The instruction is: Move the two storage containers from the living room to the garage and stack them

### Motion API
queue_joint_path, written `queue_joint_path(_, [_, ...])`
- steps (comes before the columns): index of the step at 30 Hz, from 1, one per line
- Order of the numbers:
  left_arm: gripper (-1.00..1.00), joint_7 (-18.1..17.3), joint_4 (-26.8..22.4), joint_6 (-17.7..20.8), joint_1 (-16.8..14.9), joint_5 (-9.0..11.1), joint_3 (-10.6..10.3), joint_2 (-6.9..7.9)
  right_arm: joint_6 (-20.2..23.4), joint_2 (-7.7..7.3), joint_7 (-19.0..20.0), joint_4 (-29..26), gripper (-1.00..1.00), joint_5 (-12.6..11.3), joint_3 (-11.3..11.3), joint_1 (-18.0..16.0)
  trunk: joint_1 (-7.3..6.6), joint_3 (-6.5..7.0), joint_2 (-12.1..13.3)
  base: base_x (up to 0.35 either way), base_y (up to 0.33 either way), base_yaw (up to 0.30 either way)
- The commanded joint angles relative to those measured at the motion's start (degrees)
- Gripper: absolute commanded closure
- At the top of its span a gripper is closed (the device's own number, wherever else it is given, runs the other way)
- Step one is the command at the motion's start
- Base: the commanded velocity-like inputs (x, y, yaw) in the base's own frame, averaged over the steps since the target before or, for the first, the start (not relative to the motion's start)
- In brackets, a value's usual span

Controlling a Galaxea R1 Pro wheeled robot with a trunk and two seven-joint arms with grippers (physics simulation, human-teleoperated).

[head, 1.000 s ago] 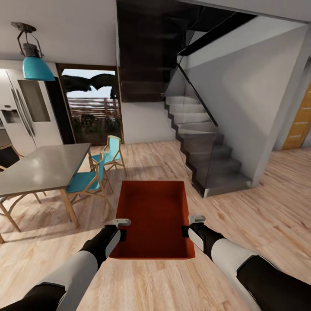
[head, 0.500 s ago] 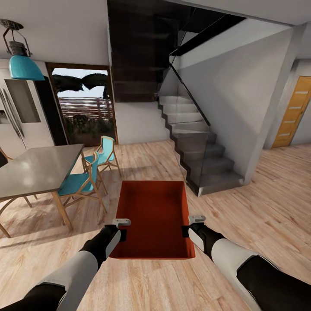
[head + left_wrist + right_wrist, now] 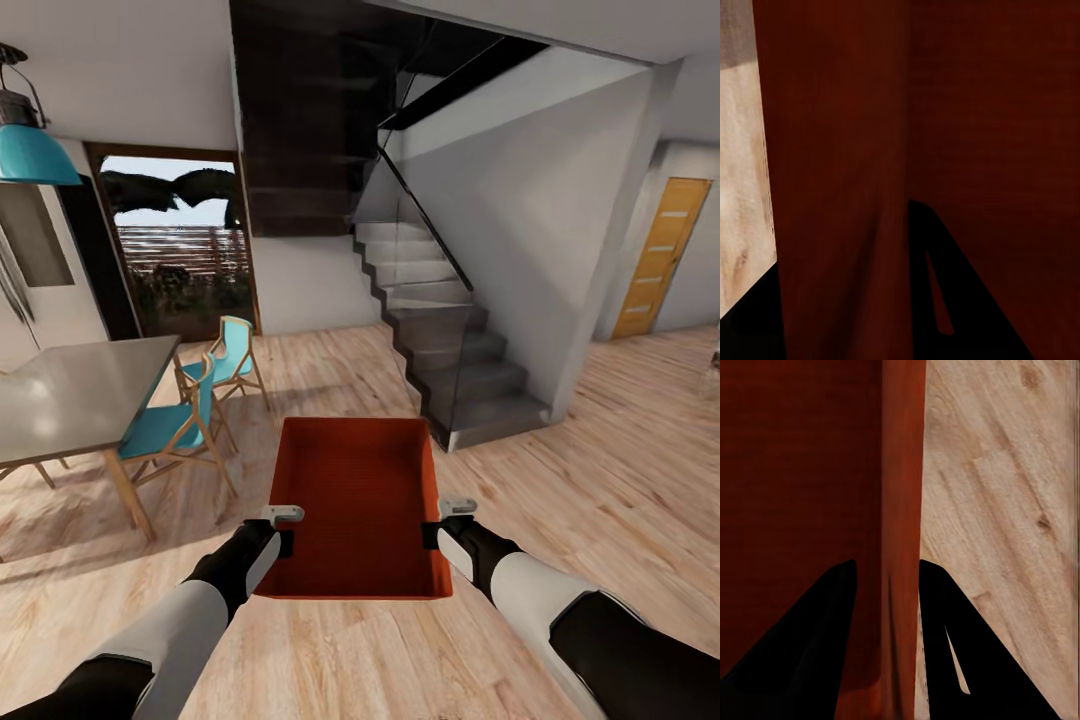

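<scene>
in transit: one red-orange storage container carried level at 6 o'clock in the head view, between both arms, above the wood-plank floor. left gripper fingers pinch the left wall, right gripper fingers pinch the right wall; in the right wrist view the dark fingers straddle the thin wall, so clenched on it. in the left wrist view the wall sits between dark finger shapes, same read. this is the room with the staircase at 12, teal chairs and grey dining table at 9–10, orange door at 2. my take: keep both wrists level and matched while the base turns, thin walls could flex or slip; swing wide of the stair foot and chairs, probably head toward the 2 o'clock opening.
</scene>
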Motion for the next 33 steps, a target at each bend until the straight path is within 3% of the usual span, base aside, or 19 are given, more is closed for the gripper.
queue_joint_path(1, [1.0,0.64,1.8,0.4,0.0,0.71,-0.81,0.5,0.27,-0.04,-0.35,-0.33,1.0,0.23,-0.37,-0.1,0.04,-0.13,-0.15,0.0,0.0,-0.268])
queue_joint_path(33, [1.0,0.64,1.8,0.4,0.0,0.71,-0.88,0.5,0.27,0.05,-0.35,-0.33,1.0,0.23,-0.37,-0.1,0.04,-0.13,-0.15,0.0,0.0,-0.27])
